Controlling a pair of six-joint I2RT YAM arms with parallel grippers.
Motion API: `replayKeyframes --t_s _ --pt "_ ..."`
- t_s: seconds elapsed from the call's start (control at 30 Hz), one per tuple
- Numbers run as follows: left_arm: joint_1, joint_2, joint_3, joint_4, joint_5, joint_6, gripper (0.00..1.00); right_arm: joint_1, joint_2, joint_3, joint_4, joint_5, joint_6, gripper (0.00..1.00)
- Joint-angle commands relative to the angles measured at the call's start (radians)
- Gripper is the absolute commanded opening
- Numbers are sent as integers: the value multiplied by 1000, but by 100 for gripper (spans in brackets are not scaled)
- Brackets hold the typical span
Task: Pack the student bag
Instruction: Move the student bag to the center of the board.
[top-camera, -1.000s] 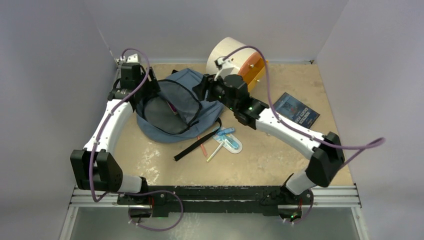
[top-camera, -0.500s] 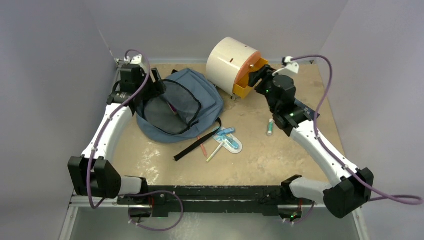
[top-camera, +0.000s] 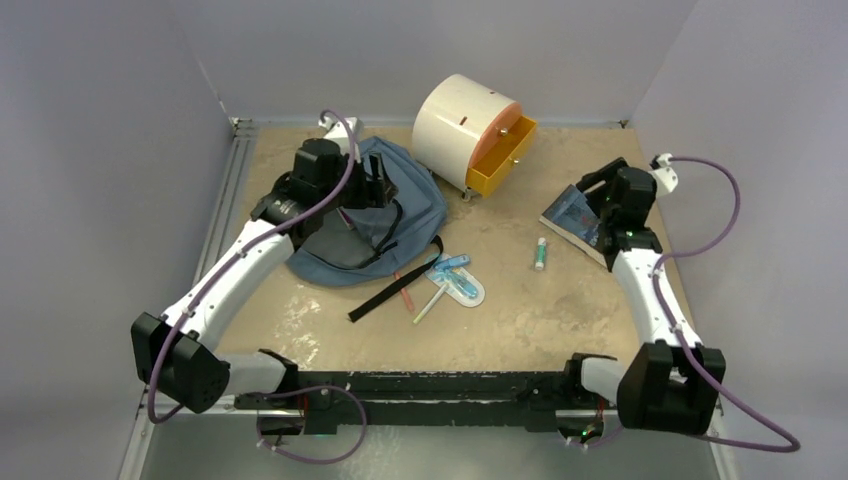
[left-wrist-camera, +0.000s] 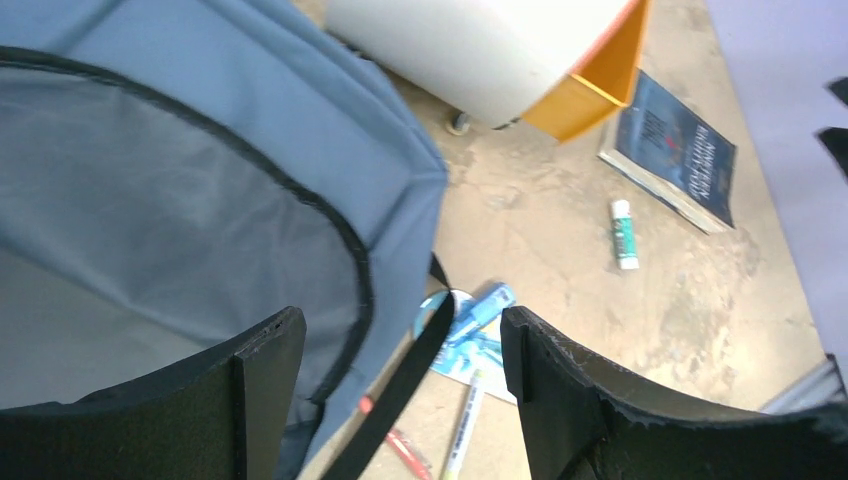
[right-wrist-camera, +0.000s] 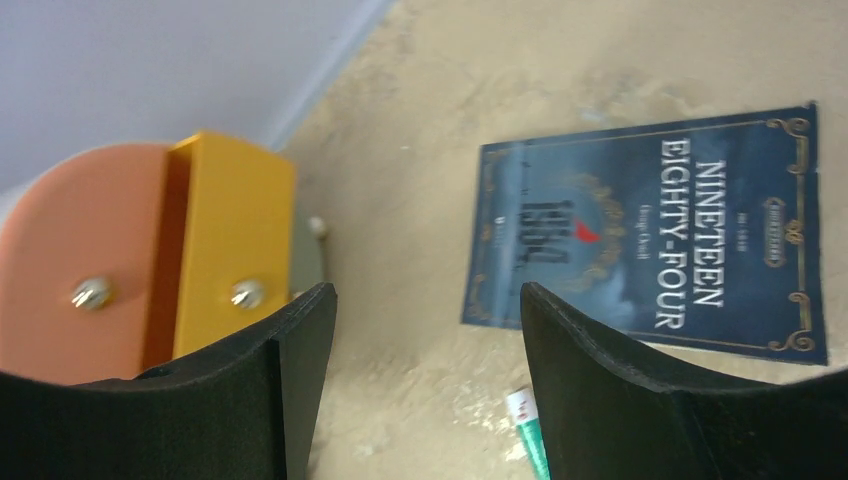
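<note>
student bag (top-camera: 415, 205): lies on surface (top-camera: 520, 320), far left part, mouth open | left pincer (left-wrist-camera: 400, 325): jaws apart, empty, above bag mouth | right pincer (right-wrist-camera: 425, 310): jaws apart, empty, over book (right-wrist-camera: 650, 235)

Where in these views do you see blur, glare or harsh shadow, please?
Top external view: even, soft light, no glare on the table, faint shadows. Left wrist view: the student bag is blurred, the title on the book too small to read. Right wrist view: that title reads clearly, while the drawer at left looks soft.
</note>
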Motion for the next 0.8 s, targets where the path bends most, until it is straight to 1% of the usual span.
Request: replayKeyframes --t_s 0.0,0.13,0.3,0.5,0.6,0.77 --pt "-67 -3 14 99 0 -31 71 -92 107 -1 88 -128 47 70" --pt "-97 -1 -15 103 20 -48 71 -114 300 107 71 -124 43 71" --pt "-102 -44 -66 101 20 -39 71 -141 500 264 22 -47 26 72" --pt "-102 -86 -98 85 1 -15 71 -166 660 422 -21 67 -44 73" --pt "-102 -95 -114 83 3 -13 72 -183 736 488 -27 96 -78 73" --pt "-102 -99 -126 78 13 -13 72 -218 840 573 -90 110 -104 73"
